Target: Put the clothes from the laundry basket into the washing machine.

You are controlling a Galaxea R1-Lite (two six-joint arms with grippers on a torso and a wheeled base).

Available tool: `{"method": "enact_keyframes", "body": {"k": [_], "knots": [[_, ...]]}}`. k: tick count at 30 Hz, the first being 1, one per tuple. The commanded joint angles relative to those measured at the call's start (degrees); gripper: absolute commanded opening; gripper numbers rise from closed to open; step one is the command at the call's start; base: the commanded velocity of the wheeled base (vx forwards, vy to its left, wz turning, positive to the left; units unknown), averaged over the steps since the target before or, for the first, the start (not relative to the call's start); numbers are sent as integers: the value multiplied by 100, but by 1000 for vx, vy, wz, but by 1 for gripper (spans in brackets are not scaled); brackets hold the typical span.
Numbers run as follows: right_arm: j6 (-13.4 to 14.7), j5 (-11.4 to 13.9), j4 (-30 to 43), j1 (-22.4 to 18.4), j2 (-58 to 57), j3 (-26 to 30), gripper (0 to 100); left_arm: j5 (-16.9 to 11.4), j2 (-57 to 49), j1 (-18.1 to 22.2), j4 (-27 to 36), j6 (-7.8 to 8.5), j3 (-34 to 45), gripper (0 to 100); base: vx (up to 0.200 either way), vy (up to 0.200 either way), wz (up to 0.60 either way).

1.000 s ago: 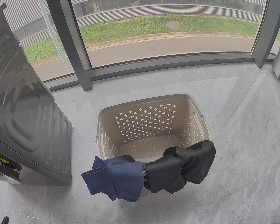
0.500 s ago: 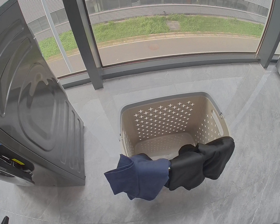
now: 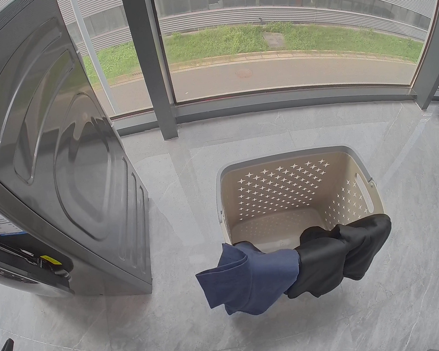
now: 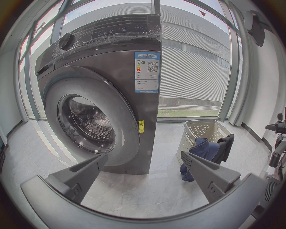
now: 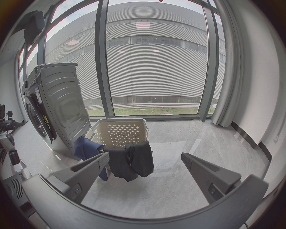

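The head view looks from high up, forward and down at the floor (image 3: 302,332). The basket (image 3: 284,186) is near its middle, the washer (image 3: 53,151) at the left and the window (image 3: 288,43) beyond. The left wrist view sits low, looking past the left tool (image 4: 143,155) at the washer's front close by, with the basket farther off. The right wrist view, also low, faces basket and window past the right tool (image 5: 144,156). All three share basket and washer.
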Motion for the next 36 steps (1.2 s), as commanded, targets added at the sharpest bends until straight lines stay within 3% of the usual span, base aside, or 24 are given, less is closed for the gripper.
{"method": "enact_keyframes", "body": {"k": [1,7,13,36], "knots": [[-2,2,-5,2,-94,92,100,0,-88,3,-2,-2,101,100,-200,0,0],[-2,2,4,2,-94,92,100,0,-88,3,-2,-2,101,100,-200,0,0],[-2,2,4,2,-94,92,100,0,-88,3,-2,-2,101,100,0,0,0],[-2,2,-5,2,-94,92,100,0,-88,3,-2,-2,101,100,0,200,0]]}}
